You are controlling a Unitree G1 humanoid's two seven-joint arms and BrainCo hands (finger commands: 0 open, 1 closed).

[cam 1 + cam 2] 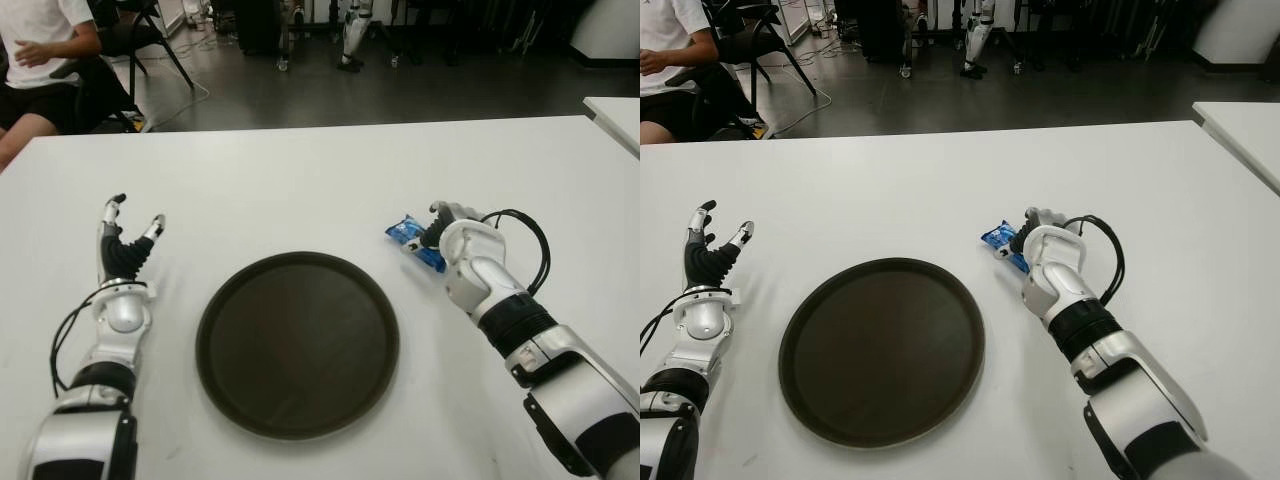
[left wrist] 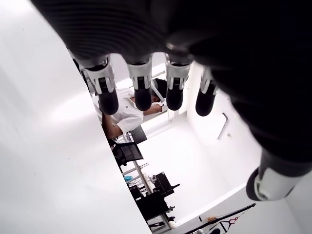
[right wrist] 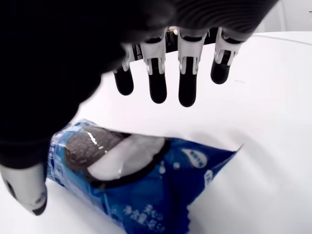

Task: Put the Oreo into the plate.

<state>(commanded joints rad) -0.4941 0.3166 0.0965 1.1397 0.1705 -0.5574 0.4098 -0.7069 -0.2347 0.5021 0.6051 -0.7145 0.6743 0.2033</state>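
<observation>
Blue Oreo pack (image 1: 416, 243) lying flat on the white desk (image 1: 320, 170), just beside the dark round plate (image 1: 297, 344) on its right, near the upper rim, not yet inside. Right robot hand (image 3: 146, 126) placed directly over the pack, palm down, four fingers (image 3: 187, 87) stretched out past its far edge and the thumb down by the near corner: spread and holding nothing so far, apparently set to close around the wrapper from above. Whether any fingertip already touches the pack: cannot tell. Wrapper looks thin and slick, so likely to slide or crumple unless pinched across its width rather than at a corner.

Left robot hand (image 1: 125, 245) showing to the left of the plate, fingers upright and apart, empty, kept well away from the pack, probably to leave the route to the plate free. Plate sitting central between both arms, within short reach of the right one, so only a brief lift and sideways carry likely needed after a firm grasp.

Seated person (image 1: 45, 50) beyond the desk's far left corner, not involved.
</observation>
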